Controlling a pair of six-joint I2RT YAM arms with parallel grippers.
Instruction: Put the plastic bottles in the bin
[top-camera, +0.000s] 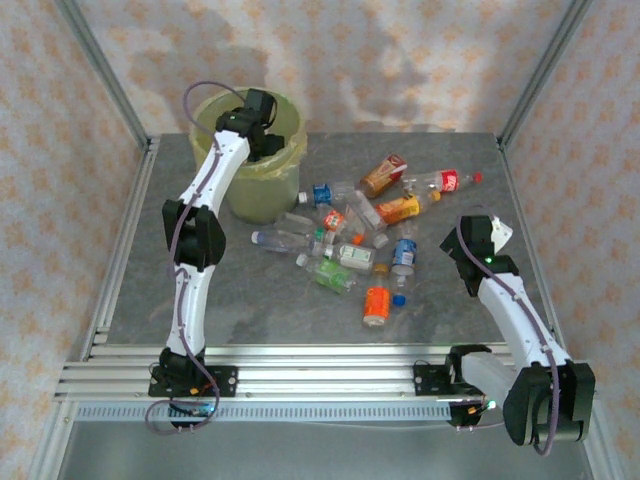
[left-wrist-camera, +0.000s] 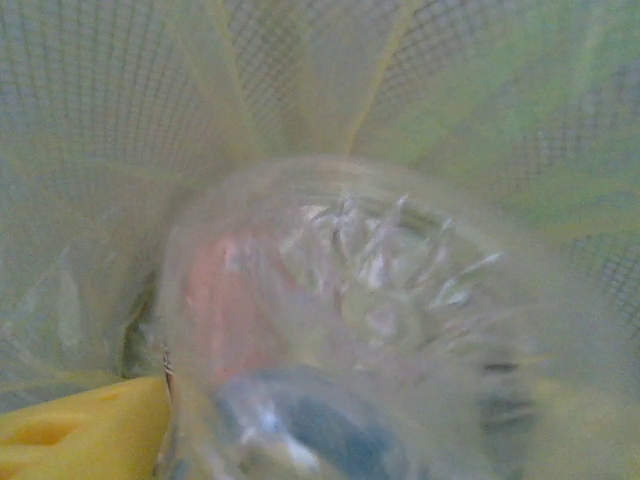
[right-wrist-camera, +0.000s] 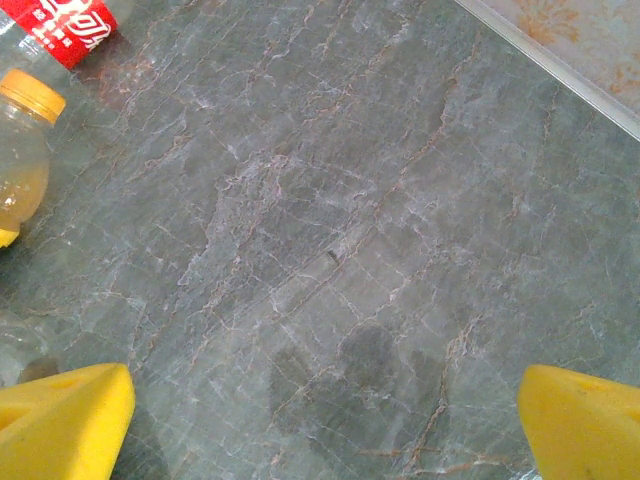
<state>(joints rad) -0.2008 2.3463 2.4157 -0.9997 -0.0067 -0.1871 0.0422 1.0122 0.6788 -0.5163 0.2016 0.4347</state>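
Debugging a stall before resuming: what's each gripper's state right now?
Left gripper: opening, letting go of a clear plastic bottle, over the bin.
Right gripper: open, holding nothing, above the table.

Walls (top-camera: 400, 60): pale pink, repeating orange flower print;
Table (right-wrist-camera: 330, 200): grey marbled, thin pale veins;
Bin (top-camera: 262, 195): translucent yellow-green liner; fine dark grid behind it in the left wrist view;
Plastic bottles (top-camera: 350, 240): clear or orange-filled; labels red, blue, orange, green;
Blurred bottle (left-wrist-camera: 370, 330): clear, pink and blue tints;
Red label (right-wrist-camera: 60, 25): white lettering;
Cap (right-wrist-camera: 30, 95): orange, over pale yellow liquid;
Arms (top-camera: 205, 190): white links, black joints;
Right gripper pads (right-wrist-camera: 60, 420): bright yellow.
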